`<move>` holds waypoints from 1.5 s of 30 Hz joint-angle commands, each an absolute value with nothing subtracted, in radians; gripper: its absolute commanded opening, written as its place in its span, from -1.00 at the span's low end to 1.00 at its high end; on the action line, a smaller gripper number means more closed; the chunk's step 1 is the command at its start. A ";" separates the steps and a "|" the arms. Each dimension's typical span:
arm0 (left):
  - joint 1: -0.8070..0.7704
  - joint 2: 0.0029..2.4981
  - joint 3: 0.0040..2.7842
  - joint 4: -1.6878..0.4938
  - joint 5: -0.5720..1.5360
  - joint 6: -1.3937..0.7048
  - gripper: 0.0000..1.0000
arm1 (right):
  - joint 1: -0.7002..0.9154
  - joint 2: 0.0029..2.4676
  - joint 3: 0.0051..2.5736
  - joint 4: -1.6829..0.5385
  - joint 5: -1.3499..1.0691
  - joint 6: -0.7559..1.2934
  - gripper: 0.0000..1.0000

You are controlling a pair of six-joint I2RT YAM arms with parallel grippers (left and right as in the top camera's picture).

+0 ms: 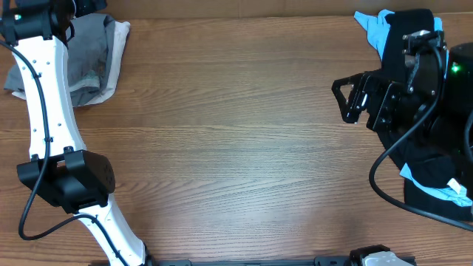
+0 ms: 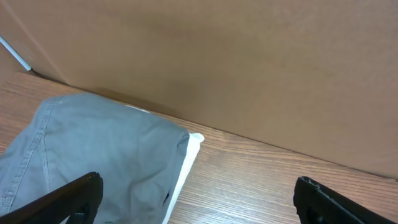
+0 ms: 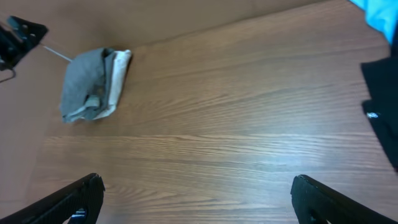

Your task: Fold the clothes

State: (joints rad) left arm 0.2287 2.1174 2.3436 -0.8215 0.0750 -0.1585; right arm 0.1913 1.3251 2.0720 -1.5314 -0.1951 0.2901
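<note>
The grey shorts [image 1: 87, 55] lie folded in a small bundle at the table's far left corner, on top of a cream garment [image 1: 118, 52] whose edge shows to their right. In the left wrist view the shorts [image 2: 93, 149] sit under the left finger. My left gripper [image 2: 199, 199] is open and empty above the bundle's right edge. In the overhead view it is mostly cut off at the top edge. My right gripper [image 1: 349, 100] is open and empty at the right side, far from the shorts [image 3: 87, 87], with bare table between its fingers [image 3: 199, 199].
A pile of black [image 1: 432, 159] and light-blue [image 1: 373, 26] garments lies under the right arm at the table's right edge, also in the right wrist view [image 3: 382, 106]. My left arm [image 1: 44, 96] runs along the left side. A brown wall [image 2: 249, 62] stands behind the table.
</note>
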 commanded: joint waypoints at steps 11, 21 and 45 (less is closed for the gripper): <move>0.222 2.126 2.341 -0.820 0.086 -0.176 1.00 | 0.194 1.071 1.584 -1.015 -0.045 0.221 1.00; 0.222 2.126 2.341 -0.820 0.086 -0.176 1.00 | 0.116 0.615 0.881 -0.629 -0.045 0.208 1.00; 0.222 2.126 2.341 -0.820 0.086 -0.176 1.00 | 0.043 0.022 0.060 -0.031 -0.041 0.208 1.00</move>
